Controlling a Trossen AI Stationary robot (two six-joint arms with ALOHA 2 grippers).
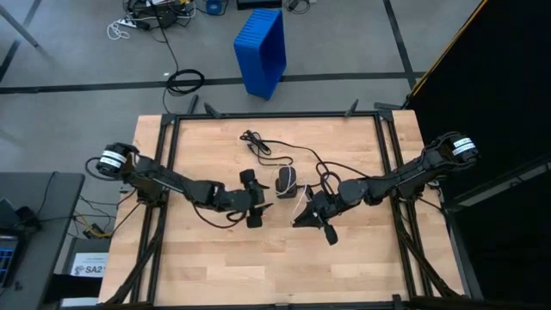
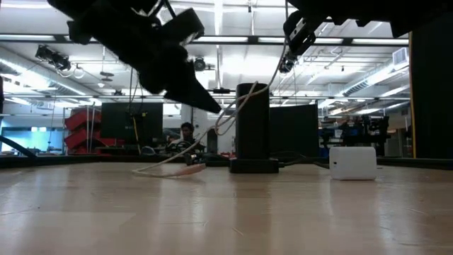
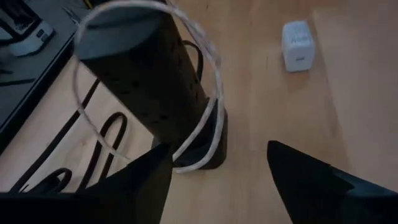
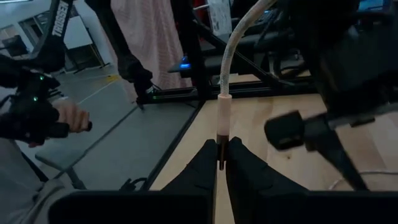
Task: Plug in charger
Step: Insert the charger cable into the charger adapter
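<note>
From above I see both arms reaching toward the middle of the wooden surface point(image 1: 224, 258), with the dark power tower point(image 1: 287, 182) between them. The left wrist view shows me that this tower stands upright on its base and that a pale cable point(image 3: 208, 81) is looped around its body. It also shows the small white charger point(image 3: 296, 45) lying on the surface, apart from the tower.

In the low view the charger point(image 2: 352, 162) sits on the surface to one side of the tower point(image 2: 253, 127), not touching it.

The left gripper point(image 1: 255, 207) hovers just beside the tower, and in its wrist view its two dark fingers point(image 3: 143, 183) stand well apart with nothing between them.

The right gripper point(image 1: 312, 213) is on the other side of the tower. Its wrist view shows what the top view cannot: the fingers point(image 4: 205, 163) are pressed together on the metal tip of the cable plug point(image 4: 223, 124), which stands upright above them, the white cable curving up from it.

That same view shows a person's hand point(image 4: 68, 118) beyond the surface, holding a dark handle.

On the floor behind the surface I see a blue bin point(image 1: 261, 50); what is inside it, I cannot tell.
</note>
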